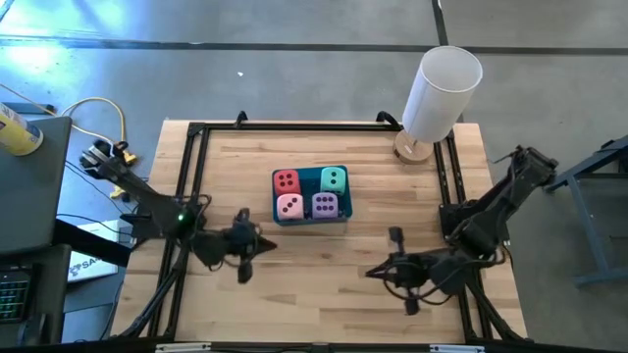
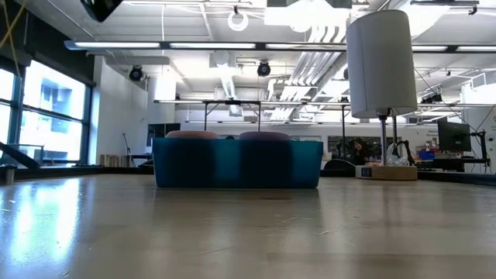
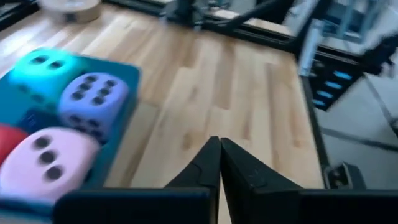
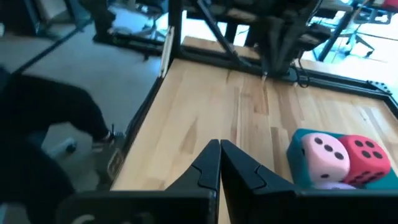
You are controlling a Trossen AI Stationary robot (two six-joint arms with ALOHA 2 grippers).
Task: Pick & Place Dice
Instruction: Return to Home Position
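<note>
A blue tray (image 1: 310,218) stands at the middle of the wooden table with the four dice resting side by side in it: red (image 1: 287,180), teal (image 1: 334,179), pink (image 1: 290,206) and purple (image 1: 325,205). My left gripper (image 1: 257,241) hovers left of the tray and a little nearer, shut and empty; its wrist view shows the shut fingers (image 3: 219,147) beside the pink die (image 3: 46,158) and the purple die (image 3: 93,99). My right gripper (image 1: 373,273) hovers right of the tray and nearer, also shut and empty (image 4: 219,149). The low view shows the tray (image 2: 236,163) and the white lamp.
A white cylinder lamp (image 1: 442,83) on a round wooden base (image 2: 385,172) stands at the far right corner. Black frame rails (image 1: 186,186) run along the table's left, far and right edges. Bare wood (image 1: 314,294) lies between the tray and the near edge.
</note>
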